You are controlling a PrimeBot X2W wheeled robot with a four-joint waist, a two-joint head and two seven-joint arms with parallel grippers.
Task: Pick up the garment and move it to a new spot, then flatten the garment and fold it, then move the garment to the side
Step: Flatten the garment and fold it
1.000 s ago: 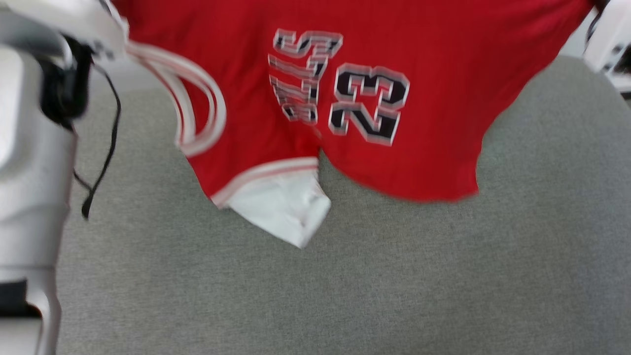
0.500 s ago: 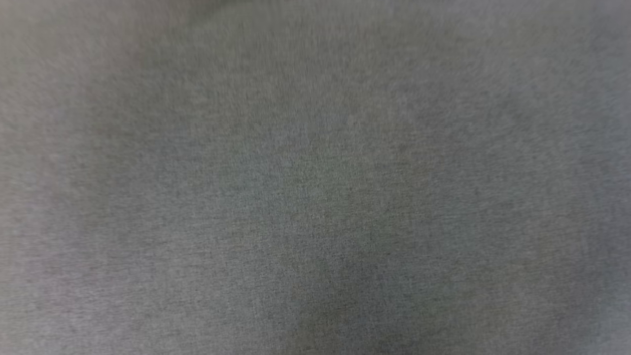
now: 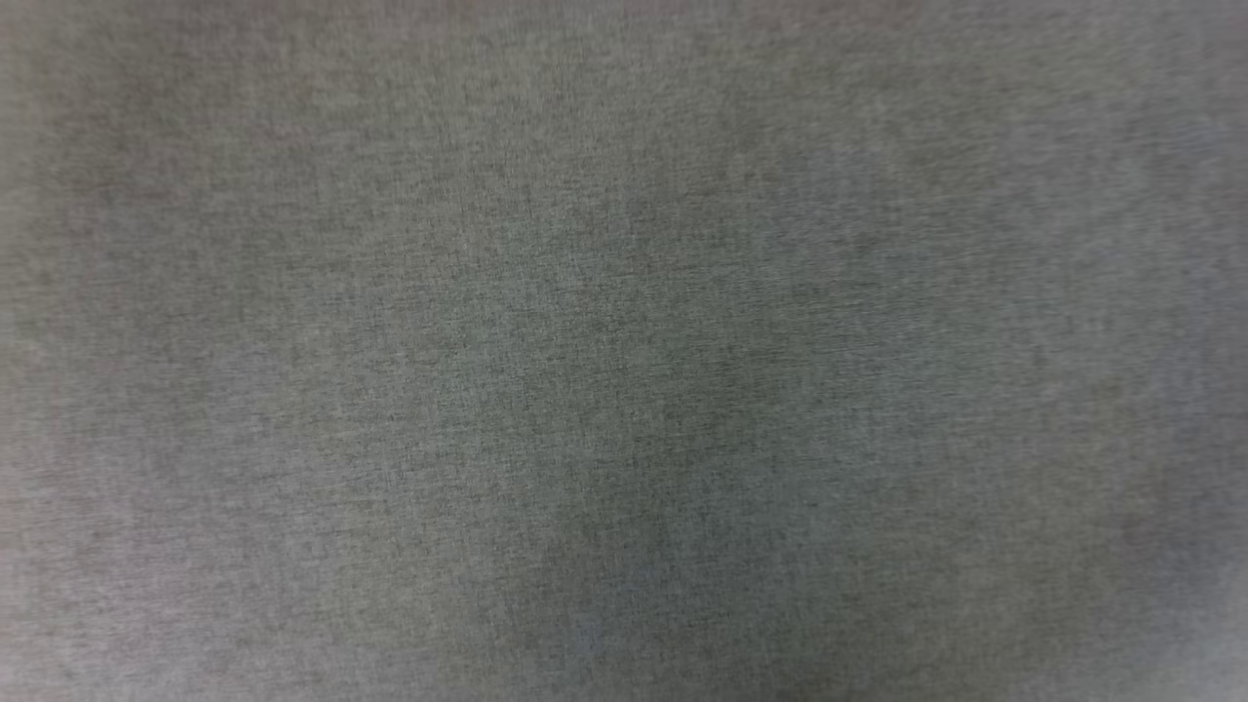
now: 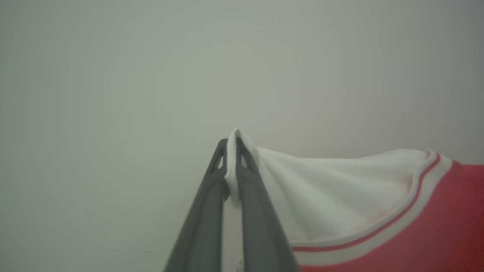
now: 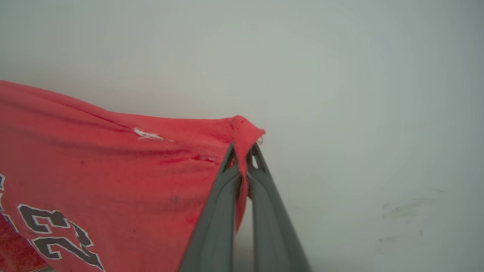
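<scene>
Where the head view looks down, grey cloth (image 3: 624, 351) spreads out, finely woven and slightly blurred, with a darker patch near its middle. Behind both wrists stands a plain pale backdrop (image 4: 113, 75), faintly smudged at the lower right of the right wrist view. The garment (image 5: 113, 170) hangs against it, gripped at two places, one by each arm. Its red body (image 5: 94, 151) sags leftward from the right gripper (image 5: 242, 151) in that arm's view, creased along the top edge, with a black, white-outlined 23 (image 5: 56, 234) low on it. Its white sleeve (image 4: 332, 189), bordered by white-and-red trim (image 4: 378, 230), runs rightward from the left gripper (image 4: 231, 145) in the left wrist view. The left gripper's jaws are pinched tight on a fold of the sleeve's hem, which pokes up just past the tips. The right gripper's jaws are pinched tight on a bunched red corner. A small white fleck (image 5: 148, 134) sits on the red body near that grip.
</scene>
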